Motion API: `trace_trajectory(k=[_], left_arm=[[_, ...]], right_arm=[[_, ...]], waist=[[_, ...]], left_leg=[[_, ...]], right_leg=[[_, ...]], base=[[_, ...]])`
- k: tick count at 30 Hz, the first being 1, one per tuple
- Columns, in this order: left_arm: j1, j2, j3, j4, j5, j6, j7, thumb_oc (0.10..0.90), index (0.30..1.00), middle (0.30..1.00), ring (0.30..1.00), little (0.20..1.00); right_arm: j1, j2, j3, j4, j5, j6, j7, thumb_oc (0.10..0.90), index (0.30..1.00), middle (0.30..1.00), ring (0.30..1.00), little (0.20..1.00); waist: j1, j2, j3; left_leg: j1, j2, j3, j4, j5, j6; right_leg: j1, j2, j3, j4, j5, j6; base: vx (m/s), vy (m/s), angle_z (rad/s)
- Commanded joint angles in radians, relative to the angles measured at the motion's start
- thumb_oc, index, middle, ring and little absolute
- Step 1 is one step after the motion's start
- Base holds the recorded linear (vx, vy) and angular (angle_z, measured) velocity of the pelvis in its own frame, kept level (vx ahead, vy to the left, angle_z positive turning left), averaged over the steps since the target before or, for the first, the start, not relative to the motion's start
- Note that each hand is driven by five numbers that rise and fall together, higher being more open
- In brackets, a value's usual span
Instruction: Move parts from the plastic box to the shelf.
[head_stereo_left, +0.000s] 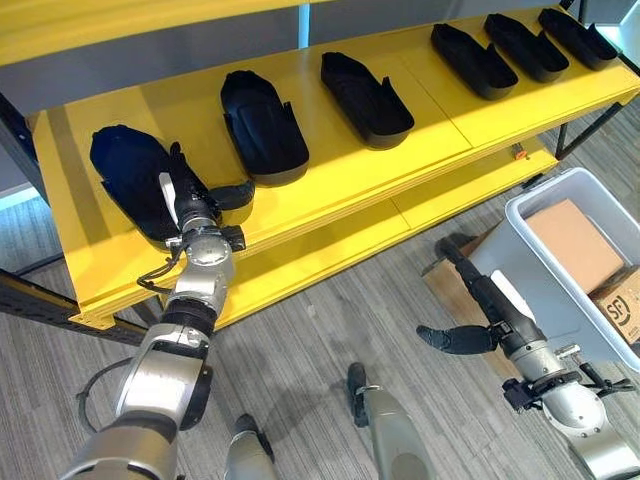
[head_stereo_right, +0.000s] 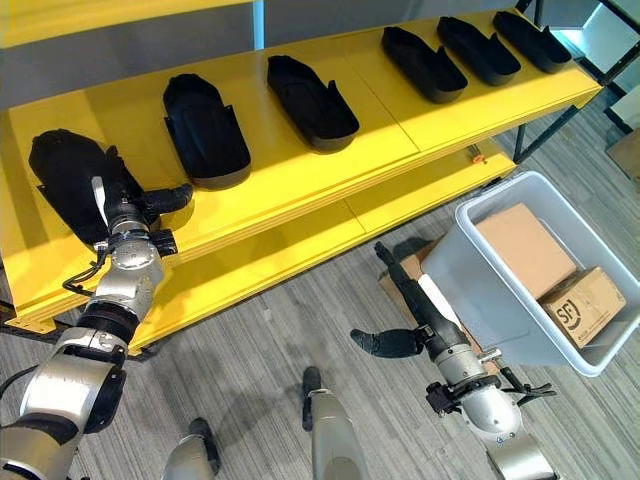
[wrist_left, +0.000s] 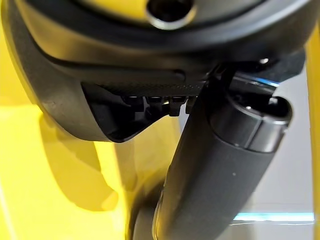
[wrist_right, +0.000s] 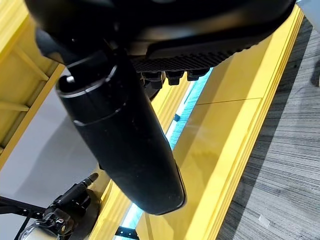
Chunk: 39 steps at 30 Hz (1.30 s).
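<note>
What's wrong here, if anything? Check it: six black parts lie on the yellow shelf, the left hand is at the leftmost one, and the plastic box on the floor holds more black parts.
The box contents are wrong. In the right eye view the plastic box holds two cardboard cartons, not black parts. The rest stands: six black parts lie on the yellow shelf, and the left hand is at the leftmost part.

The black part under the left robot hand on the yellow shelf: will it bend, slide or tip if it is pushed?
The black part looks like a moulded shell that keeps its shape, so it is probably stiff. It lies low and flat on the yellow shelf, so tipping seems unlikely. The shelf looks smooth, so a push from the left robot hand may slide it.
</note>
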Motion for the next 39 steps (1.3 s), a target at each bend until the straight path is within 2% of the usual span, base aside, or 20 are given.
trace_trajectory(k=[1,14,15,29,39], left_arm=[[0.013,0.042,0.045,-0.122,0.034,-0.126,0.042,0.900,1.000,1.000,1.000,1.000],[0.235,0.084,0.124,-0.363,0.201,-0.114,0.050,0.900,1.000,1.000,1.000,1.000],[0.281,0.082,0.145,-0.418,0.211,-0.123,0.040,0.900,1.000,1.000,1.000,1.000],[0.413,0.091,0.172,-0.691,0.329,-0.147,-0.025,0.900,1.000,1.000,1.000,1.000],[0.478,0.075,0.163,-0.841,0.310,-0.184,-0.092,0.900,1.000,1.000,1.000,1.000]], right_arm=[[-0.040,-0.018,-0.065,-0.095,0.027,-0.105,-0.050,0.900,1.000,1.000,1.000,1.000],[-0.042,0.009,-0.103,-0.085,0.005,-0.103,-0.044,0.900,1.000,1.000,1.000,1.000],[-0.042,0.015,-0.111,-0.083,-0.001,-0.101,-0.040,0.900,1.000,1.000,1.000,1.000],[-0.048,0.035,-0.142,-0.082,-0.012,-0.102,-0.013,0.900,1.000,1.000,1.000,1.000],[-0.046,0.047,-0.150,-0.086,-0.016,-0.102,0.006,0.900,1.000,1.000,1.000,1.000]], waist=[[0.012,0.009,-0.052],[0.041,0.015,-0.043],[0.047,0.016,-0.042],[0.060,0.025,-0.043],[0.062,0.028,-0.046]], left_leg=[[-0.018,-0.006,-0.038,0.013,0.005,0.028],[-0.016,-0.016,-0.044,0.008,0.005,0.036],[-0.015,-0.018,-0.046,0.006,0.006,0.038],[-0.003,-0.021,-0.050,-0.009,0.011,0.043],[-0.001,-0.025,-0.052,-0.027,0.026,0.045]], right_leg=[[0.040,0.005,0.059,-0.024,0.019,0.043],[0.051,-0.004,0.046,-0.029,0.020,0.042],[0.055,-0.005,0.044,-0.031,0.020,0.041],[0.065,-0.008,0.040,-0.033,0.022,0.039],[0.068,-0.009,0.036,-0.047,0.033,0.038]], base=[[0.00,0.000,0.00],[0.00,0.001,0.00],[-0.02,0.008,0.06],[0.00,0.001,0.01],[0.00,0.000,0.00]])
